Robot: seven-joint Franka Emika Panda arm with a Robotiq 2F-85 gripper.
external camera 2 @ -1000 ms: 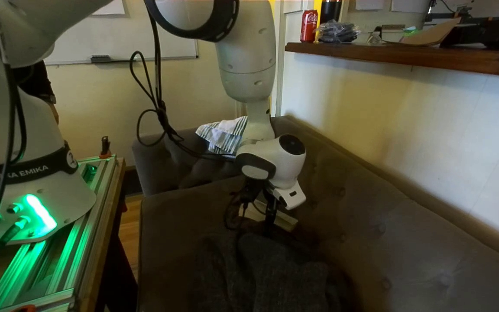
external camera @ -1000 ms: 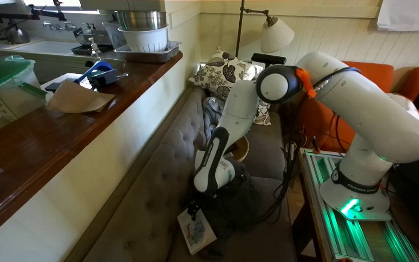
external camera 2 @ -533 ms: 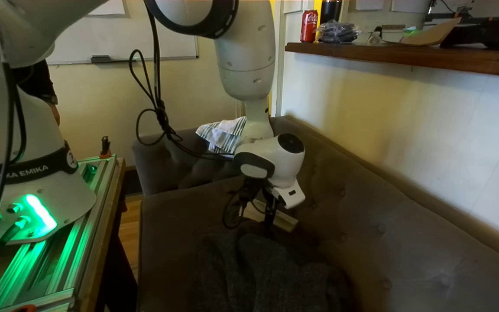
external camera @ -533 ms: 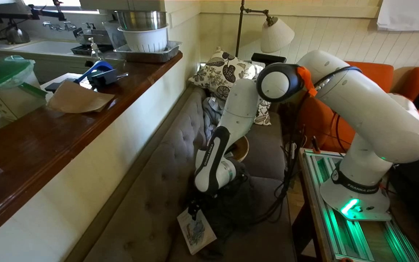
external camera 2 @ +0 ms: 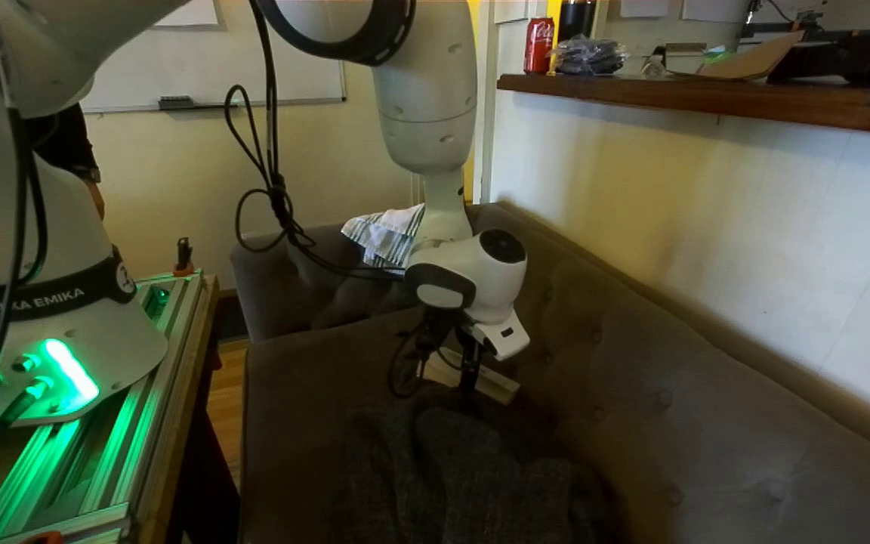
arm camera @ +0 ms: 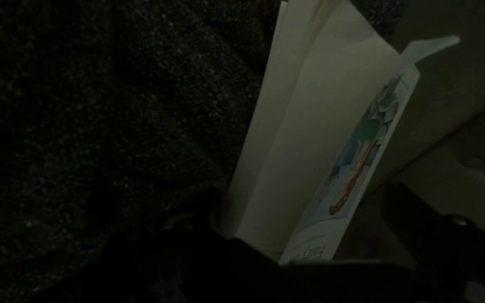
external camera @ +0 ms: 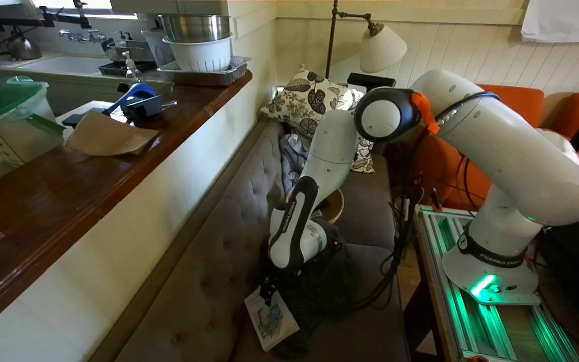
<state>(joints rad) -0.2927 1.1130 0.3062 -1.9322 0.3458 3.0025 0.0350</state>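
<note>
A pale book [external camera: 272, 322] with a coloured drawing on its cover lies on the grey sofa [external camera: 365, 211], beside a rumpled dark grey cloth [external camera 2: 480, 483]. My gripper [external camera: 268, 291] points down over one end of it in both exterior views. In the dim wrist view the book [arm camera: 305, 139] runs up between the two dark fingers, its cover standing partly lifted from the pages. One finger is close by the page side; whether it touches cannot be told. The opposite finger [arm camera: 411, 219] stands apart from the cover, with a gap. The jaws are wide and hold nothing.
The tufted sofa back rises along the wall beside the arm, below a wooden ledge [external camera: 133, 166]. A round wooden bowl [external camera: 333, 206] sits behind the wrist. Black cables [external camera: 395, 251] hang from the arm. A striped towel [external camera 2: 390, 234] lies over the sofa's end.
The hand has shifted very slightly, a little up and to the left in an exterior view. The book and cloth look unmoved, and the gripper's opening shows no change.
</note>
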